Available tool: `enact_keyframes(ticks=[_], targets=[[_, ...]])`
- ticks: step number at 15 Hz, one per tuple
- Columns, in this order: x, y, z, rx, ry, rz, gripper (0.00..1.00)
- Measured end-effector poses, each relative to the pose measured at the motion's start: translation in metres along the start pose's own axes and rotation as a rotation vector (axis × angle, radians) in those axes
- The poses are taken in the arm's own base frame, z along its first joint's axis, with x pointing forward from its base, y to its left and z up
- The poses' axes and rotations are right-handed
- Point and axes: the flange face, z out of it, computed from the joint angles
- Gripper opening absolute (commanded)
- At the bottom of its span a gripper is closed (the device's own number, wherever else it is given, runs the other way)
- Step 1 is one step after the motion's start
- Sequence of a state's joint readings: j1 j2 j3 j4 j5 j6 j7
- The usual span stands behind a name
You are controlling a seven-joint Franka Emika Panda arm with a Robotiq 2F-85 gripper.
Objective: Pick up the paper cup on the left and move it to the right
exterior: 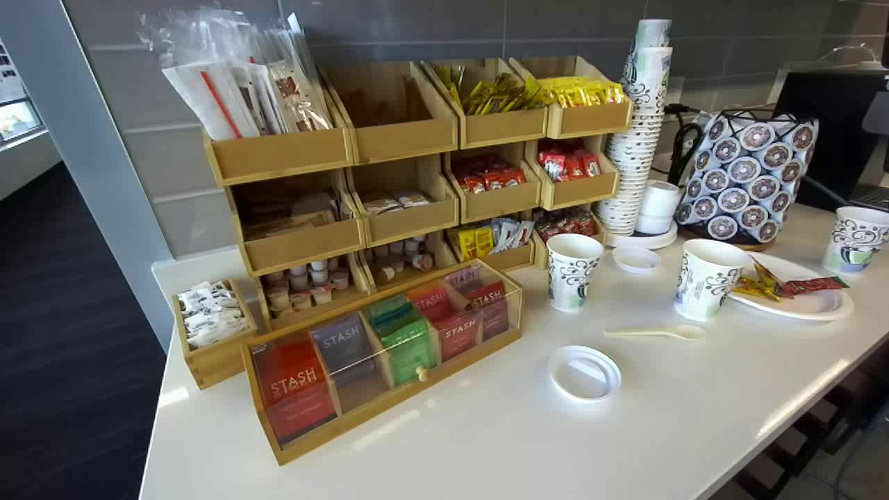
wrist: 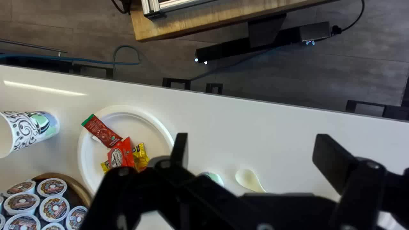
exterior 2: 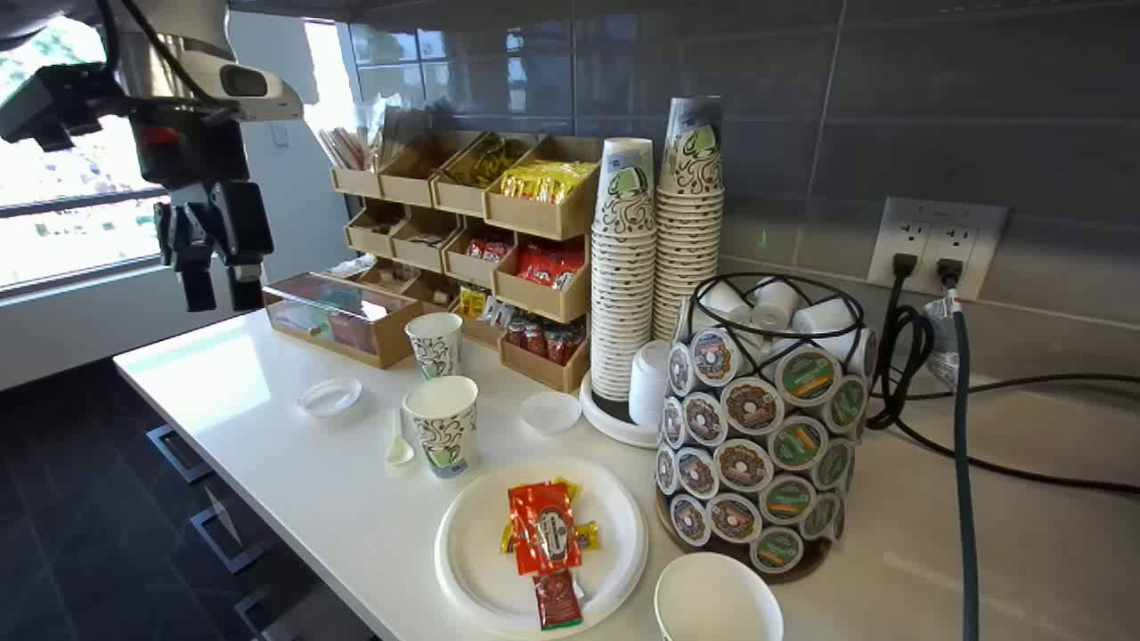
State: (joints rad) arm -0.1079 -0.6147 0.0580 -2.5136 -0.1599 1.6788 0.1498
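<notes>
In an exterior view the near cup (exterior 2: 720, 598) stands just beside the plate (exterior 2: 470, 543), and the middle cup (exterior 2: 443, 427) rises close by the plate's far edge. Farther beyond the plate stands what I take for the left paper cup (exterior 2: 435, 345) of the task, upright and unheld. Also beyond the plate, but raised well above it, hangs the gripper (exterior 2: 222, 296), jaws wide apart and grasping nothing. I judge nothing done yet: reach, grasp, lift, carry to the right and setting down all seem left.

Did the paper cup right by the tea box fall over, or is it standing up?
Standing up: in an exterior view, the paper cup sits base-down on the white counter, open end up.
</notes>
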Motion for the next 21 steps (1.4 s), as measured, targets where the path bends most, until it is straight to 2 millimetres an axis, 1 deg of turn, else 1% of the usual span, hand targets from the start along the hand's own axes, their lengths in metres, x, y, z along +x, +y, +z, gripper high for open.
enact_keyframes(ticks=[8, 9, 11, 13, 15, 17, 21], targets=[[0.0, 0.0, 0.0, 0.0, 0.0, 0.0, 1.0], [0.0, -0.001, 0.0, 0.025, -0.004, 0.011, 1.0], [0.004, -0.008, -0.002, 0.084, -0.019, 0.065, 1.0], [0.012, -0.023, -0.002, 0.144, -0.048, 0.132, 1.0], [0.028, -0.04, -0.001, 0.196, -0.07, 0.208, 1.0], [0.053, -0.052, -0.002, 0.248, -0.04, 0.256, 1.0], [0.103, -0.07, -0.005, 0.281, 0.065, 0.238, 1.0]])
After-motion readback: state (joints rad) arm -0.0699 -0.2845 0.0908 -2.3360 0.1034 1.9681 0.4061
